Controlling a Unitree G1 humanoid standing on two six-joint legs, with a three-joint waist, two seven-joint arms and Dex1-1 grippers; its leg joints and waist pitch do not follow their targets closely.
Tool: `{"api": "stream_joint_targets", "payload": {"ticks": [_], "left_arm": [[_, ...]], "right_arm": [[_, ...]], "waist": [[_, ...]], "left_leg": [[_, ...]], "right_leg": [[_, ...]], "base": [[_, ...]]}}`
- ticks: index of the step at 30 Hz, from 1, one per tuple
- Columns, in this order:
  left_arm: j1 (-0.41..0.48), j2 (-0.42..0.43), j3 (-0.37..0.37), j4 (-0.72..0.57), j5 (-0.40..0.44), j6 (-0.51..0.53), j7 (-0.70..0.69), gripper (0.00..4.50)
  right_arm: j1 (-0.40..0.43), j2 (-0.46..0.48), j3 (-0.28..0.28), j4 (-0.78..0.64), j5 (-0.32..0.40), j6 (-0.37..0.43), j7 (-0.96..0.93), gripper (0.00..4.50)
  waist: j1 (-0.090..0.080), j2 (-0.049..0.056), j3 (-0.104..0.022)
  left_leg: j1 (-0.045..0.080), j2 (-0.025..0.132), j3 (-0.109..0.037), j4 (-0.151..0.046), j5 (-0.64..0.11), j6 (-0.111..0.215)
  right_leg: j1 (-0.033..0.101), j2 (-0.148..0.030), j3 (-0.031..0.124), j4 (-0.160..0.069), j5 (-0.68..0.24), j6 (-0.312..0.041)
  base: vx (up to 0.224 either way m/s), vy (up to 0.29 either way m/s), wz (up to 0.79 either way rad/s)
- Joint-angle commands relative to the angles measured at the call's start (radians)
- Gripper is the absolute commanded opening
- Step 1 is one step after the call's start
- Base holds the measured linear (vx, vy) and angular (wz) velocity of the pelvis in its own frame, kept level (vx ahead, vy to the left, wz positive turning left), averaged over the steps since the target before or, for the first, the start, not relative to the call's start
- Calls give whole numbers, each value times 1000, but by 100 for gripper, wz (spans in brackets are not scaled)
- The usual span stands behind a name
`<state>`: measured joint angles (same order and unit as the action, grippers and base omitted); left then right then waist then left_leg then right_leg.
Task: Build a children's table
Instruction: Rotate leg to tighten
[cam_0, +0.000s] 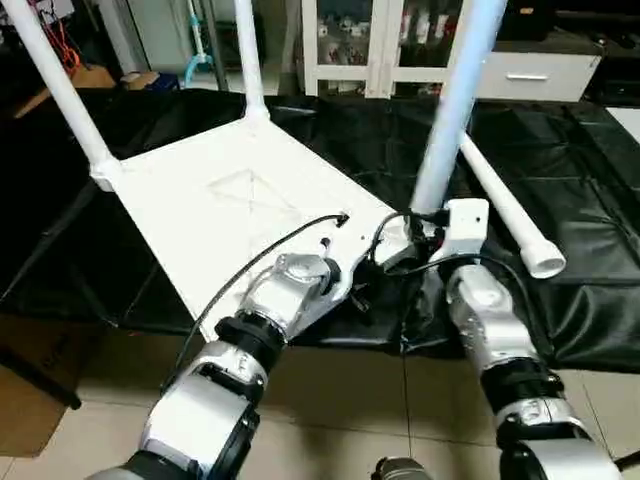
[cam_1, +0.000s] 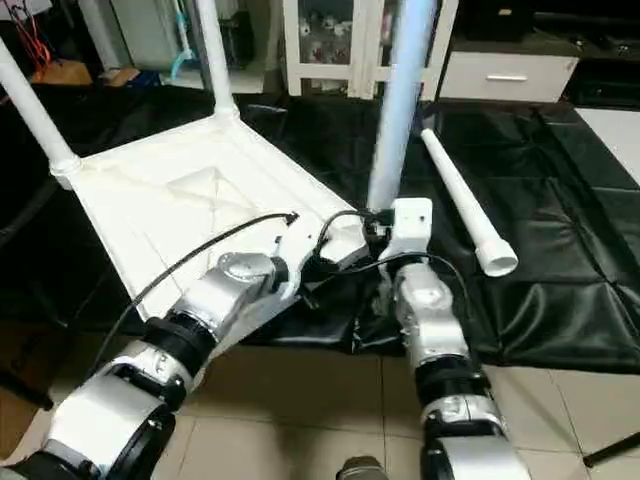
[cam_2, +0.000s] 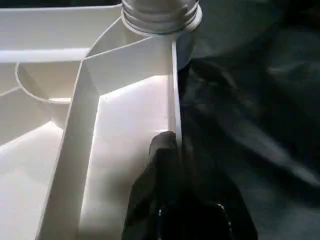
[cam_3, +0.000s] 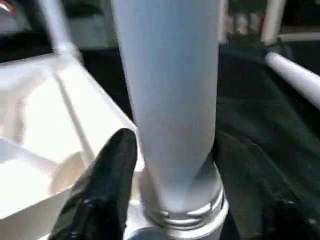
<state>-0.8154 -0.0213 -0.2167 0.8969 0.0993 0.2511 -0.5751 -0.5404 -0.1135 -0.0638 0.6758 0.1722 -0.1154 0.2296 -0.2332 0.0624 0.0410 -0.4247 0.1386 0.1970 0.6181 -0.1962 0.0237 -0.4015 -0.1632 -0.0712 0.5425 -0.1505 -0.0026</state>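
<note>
Upside down on the black sheet (cam_0: 560, 170), the white table top (cam_0: 220, 200) fills the left-centre of the frame. Left gripper (cam_2: 172, 150) pinches its near rim, clenched on it. Right gripper (cam_3: 170, 165) straddles the upright screw-in leg (cam_0: 450, 110); whether it grips, I cannot tell. A loose leg (cam_0: 505, 205) lies right.

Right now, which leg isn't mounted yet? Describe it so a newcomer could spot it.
Start at the white top lying upside down on the black sheet. To its right, beyond the leg between the right hand's fingers, the loose leg lies on the sheet. It is the one lying flat; the others stand upright in corner sockets.
</note>
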Motion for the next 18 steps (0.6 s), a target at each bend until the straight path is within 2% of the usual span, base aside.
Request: {"api": "stream_joint_targets", "payload": {"ticks": [1,3,4,5,6,8,9,10,11,13,14,15,16,18], "left_arm": [[-2,12,-11,20,14,-40,-7,0],[10,36,-30,17,27,-64,-46,0],[23,52,-43,6,29,-80,-87,0],[47,79,-64,-21,26,-114,-166,0],[50,82,-66,-24,25,-118,-174,0],[86,119,-88,-75,8,-158,-292,0],[109,141,-103,-108,-6,-189,-362,0],[133,163,-117,-147,-23,-203,-431,0],[162,197,-137,-195,-37,-210,-503,0],[178,216,-148,-220,-43,-219,-537,0],[190,227,-152,-243,-52,-208,-561,0],[202,238,-157,-265,-64,-201,-584,0],[214,246,-161,-289,-79,-193,-611,0],[225,252,-163,-311,-90,-186,-633,0]], "right_arm": [[-8,3,39,-68,18,-29,68,280],[13,-34,36,-120,20,-21,123,301],[25,-64,38,-146,16,-9,149,309],[41,-115,40,-178,15,22,204,317],[43,-121,41,-180,15,26,210,327],[59,-192,45,-210,26,72,293,344],[72,-228,48,-236,47,109,357,344],[89,-268,58,-268,69,149,431,344],[126,-334,81,-329,103,195,553,344],[154,-376,96,-368,122,218,624,344],[175,-407,105,-389,130,215,674,344],[195,-433,111,-407,139,215,715,344],[212,-453,110,-418,154,222,750,344],[228,-471,108,-423,163,218,783,344]], "waist": [[7,-27,-67],[10,-27,-69],[17,-28,-70],[22,-28,-69],[27,-29,-70],[40,-29,-71],[49,-34,-72],[62,-34,-74],[77,-33,-74],[101,-32,-73],[110,-31,-74],[126,-32,-75],[140,-33,-73],[154,-34,-69]], "left_leg": [[7,69,-45,-98,-369,119],[14,72,-43,-95,-340,135],[19,73,-41,-93,-321,146],[20,74,-38,-90,-299,159],[17,73,-40,-89,-282,170],[23,75,-35,-85,-237,194],[27,76,-31,-81,-221,208],[18,75,-34,-78,-193,230],[22,79,-35,-75,-167,244],[27,82,-33,-71,-129,262],[27,83,-34,-71,-115,262],[35,84,-31,-71,-101,258],[32,85,-31,-72,-98,253],[33,86,-28,-79,-140,228]], "right_leg": [[48,-12,-3,-47,-260,-173],[45,-8,-3,-46,-234,-179],[43,-7,-1,-44,-210,-190],[43,-7,0,-40,-188,-200],[47,-6,0,-38,-175,-205],[44,-5,3,-32,-135,-218],[42,-4,6,-31,-113,-231],[54,-7,6,-20,-91,-234],[52,-9,7,-16,-64,-239],[47,-6,12,-8,-16,-251],[49,-7,12,-6,-13,-253],[43,-4,13,-5,-12,-259],[47,-5,16,-4,-22,-262],[44,-2,18,-9,-85,-257]], "base": [[0,0,0],[0,0,0],[0,0,0],[0,0,0],[0,0,0],[51,-10,7],[52,-12,8],[0,0,0],[0,0,0],[0,0,0],[0,0,0],[0,0,0],[0,0,0],[0,0,0]]}}
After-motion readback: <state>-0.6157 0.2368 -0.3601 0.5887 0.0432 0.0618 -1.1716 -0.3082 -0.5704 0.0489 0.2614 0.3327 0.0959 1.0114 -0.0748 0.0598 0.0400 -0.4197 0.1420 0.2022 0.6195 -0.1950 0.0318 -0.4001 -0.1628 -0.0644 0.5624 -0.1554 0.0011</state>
